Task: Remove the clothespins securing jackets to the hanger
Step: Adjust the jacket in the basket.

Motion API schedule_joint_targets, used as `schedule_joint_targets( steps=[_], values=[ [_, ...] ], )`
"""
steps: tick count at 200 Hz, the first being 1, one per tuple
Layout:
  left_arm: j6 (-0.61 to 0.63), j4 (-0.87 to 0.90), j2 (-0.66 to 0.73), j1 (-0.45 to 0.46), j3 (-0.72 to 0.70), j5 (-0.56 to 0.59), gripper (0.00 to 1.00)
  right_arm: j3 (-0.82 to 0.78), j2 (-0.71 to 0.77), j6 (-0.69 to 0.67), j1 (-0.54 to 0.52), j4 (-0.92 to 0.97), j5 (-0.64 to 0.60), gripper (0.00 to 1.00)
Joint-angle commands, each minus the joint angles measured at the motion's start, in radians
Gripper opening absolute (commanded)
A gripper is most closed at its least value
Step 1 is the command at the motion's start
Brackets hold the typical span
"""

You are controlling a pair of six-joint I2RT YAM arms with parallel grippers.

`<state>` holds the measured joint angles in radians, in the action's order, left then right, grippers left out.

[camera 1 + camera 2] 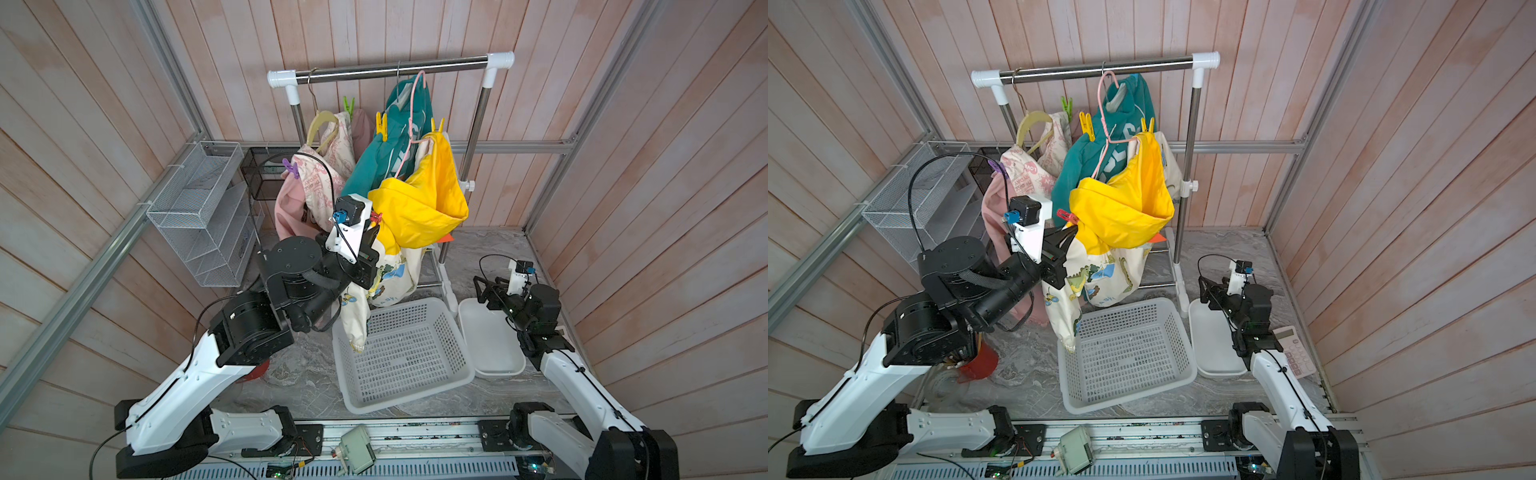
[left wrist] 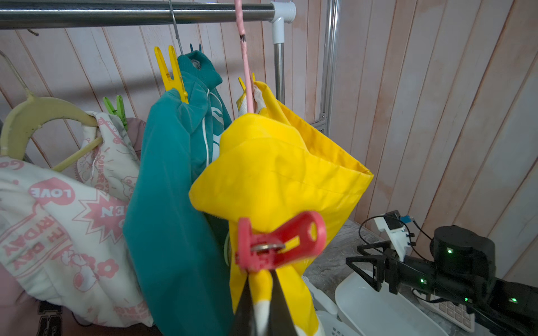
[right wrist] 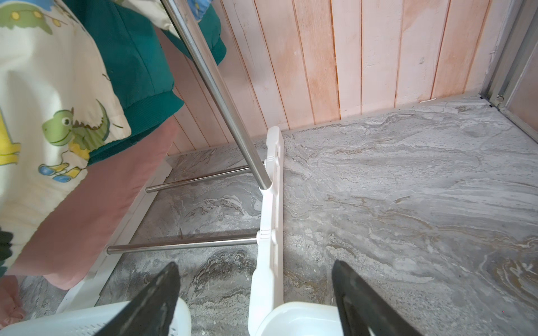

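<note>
Just above my clenched left hand [image 2: 260, 273], touching its tips, the red clothespin [image 2: 279, 244] bites the yellow jacket [image 2: 279, 174]. My right hand [image 3: 254, 263] gapes, released.

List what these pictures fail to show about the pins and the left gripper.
- Left gripper: in the left wrist view its tips vanish behind the red pin; whether they pinch pin or only cloth, cannot tell.
- Blue pin: left wrist view, only two prongs show above the collar of the teal jacket.
- Purple pin: in a top view a cable crosses it; what it clamps is unclear.
</note>
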<state>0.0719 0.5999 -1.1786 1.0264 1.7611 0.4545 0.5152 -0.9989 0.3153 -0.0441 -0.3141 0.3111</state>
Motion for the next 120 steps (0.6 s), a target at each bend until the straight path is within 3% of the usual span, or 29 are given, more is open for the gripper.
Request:
schedule_joint_targets(
  steps=[1, 66, 120],
  values=[
    [-0.031, -0.087, 0.062, 0.003, -0.003, 0.001, 0.00, 0.035, -0.009, 0.014, 0.003, -0.018, -0.014, 0.84],
    [-0.090, 0.125, 0.122, 0.004, 0.014, -0.093, 0.00, 0.042, -0.014, -0.046, 0.010, 0.016, -0.081, 0.86],
    [-0.136, 0.214, 0.182, 0.003, -0.065, -0.160, 0.00, 0.031, 0.003, -0.094, 0.030, 0.035, -0.095, 0.86]
  ],
)
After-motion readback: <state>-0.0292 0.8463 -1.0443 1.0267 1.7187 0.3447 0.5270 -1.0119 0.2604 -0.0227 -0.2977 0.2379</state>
